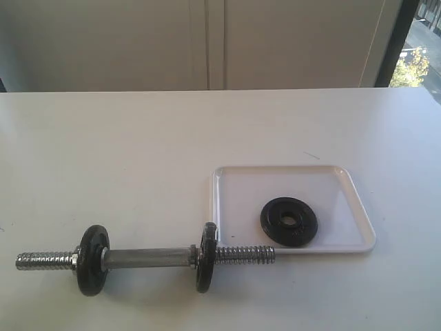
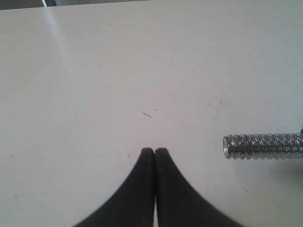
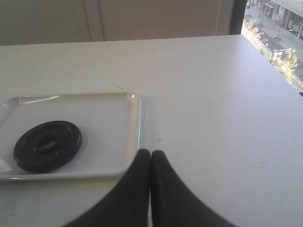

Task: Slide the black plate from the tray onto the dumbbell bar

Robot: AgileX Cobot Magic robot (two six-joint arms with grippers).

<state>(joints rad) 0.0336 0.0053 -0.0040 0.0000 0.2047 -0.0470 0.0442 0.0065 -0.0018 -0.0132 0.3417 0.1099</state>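
— White tabletop (image 1: 138,138) fills the exterior view, with a pale panelled wall (image 1: 207,41) behind it and a strip of window (image 1: 415,62) in the upper right corner. Where is the black plate (image 1: 303,222)?
— Lying flat in the tray (image 1: 234,183), lower right of centre, close to the tray's near rim.
— And the dumbbell bar (image 1: 148,258)?
— Across the lower left of the frame. Two black discs (image 1: 91,260) (image 1: 206,256) stand on it, either side of the smooth middle. Its right threaded end lies just in front of the tray's near rim, close to the plate but apart from it.
— Grippers?
— Left gripper (image 2: 155,151): fingertips pressed together, holding nothing, over bare table near the bar's other threaded end. Right gripper (image 3: 150,152): closed and empty too, beside the tray's rim.
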